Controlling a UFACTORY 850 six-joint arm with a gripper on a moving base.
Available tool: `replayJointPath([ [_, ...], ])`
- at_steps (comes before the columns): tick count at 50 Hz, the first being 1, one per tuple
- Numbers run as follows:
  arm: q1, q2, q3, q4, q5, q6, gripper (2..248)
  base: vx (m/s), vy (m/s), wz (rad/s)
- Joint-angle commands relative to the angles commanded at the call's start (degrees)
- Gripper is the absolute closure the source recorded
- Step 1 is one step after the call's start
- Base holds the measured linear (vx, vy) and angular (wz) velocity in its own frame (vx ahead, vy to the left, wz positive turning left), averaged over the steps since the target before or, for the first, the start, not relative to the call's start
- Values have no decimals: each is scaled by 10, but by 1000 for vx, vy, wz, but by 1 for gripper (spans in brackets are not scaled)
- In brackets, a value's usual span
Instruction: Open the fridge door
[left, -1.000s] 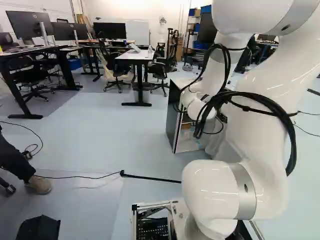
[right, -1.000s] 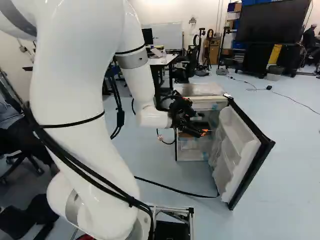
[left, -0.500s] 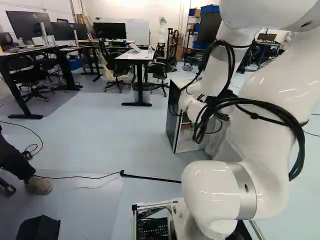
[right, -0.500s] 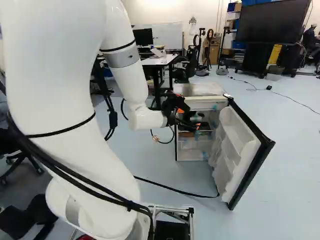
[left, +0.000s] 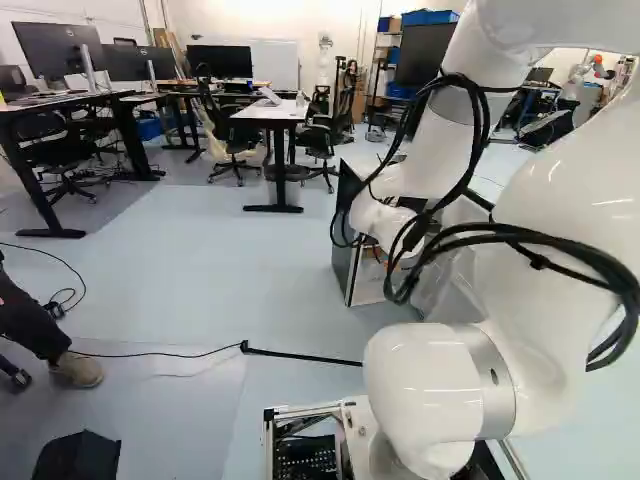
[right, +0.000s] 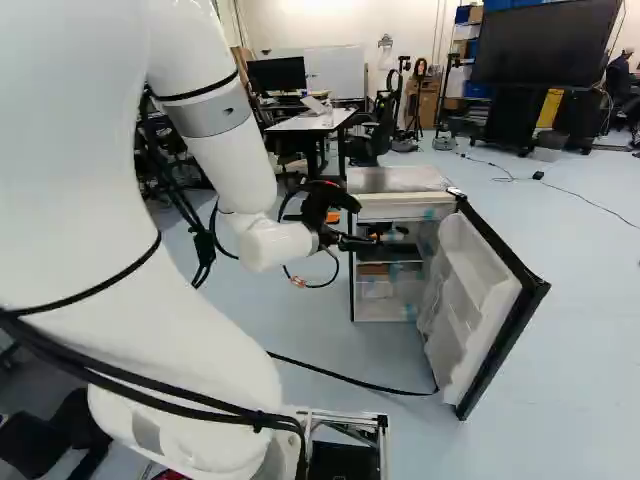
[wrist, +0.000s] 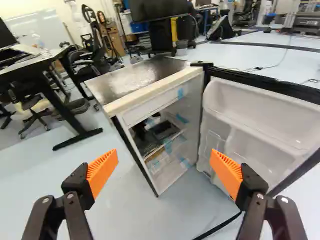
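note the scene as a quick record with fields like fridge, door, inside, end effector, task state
fridge: small box-shaped fridge with a silver-grey top, standing on the pale blue floor
door: black-edged door with a white moulded plastic lining, swung wide open
inside: dark items on a shelf; strips of light blue tape on the walls
end effector: black two-finger end effector with orange pads, open, nothing between its fingers, clear of the door
task state: door open, as asked
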Motion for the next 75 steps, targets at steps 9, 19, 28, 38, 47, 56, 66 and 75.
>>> replayJointPath([
  [9,12,27,21,-48,-7,0,3,0,0,0],
  [19,24,54,41,-96,-15,0,3,0,0,0],
  [28,33,75,57,-133,-21,0,3,0,0,0],
  [38,41,95,72,-168,-26,0,3,0,0,0],
  [47,48,110,83,-194,-30,0,3,0,0,0],
  [56,53,122,92,-215,-33,0,3,0,0,0],
  [66,57,131,99,-232,-36,0,3,0,0,0],
  [75,59,137,103,-242,-37,0,3,0,0,0],
])
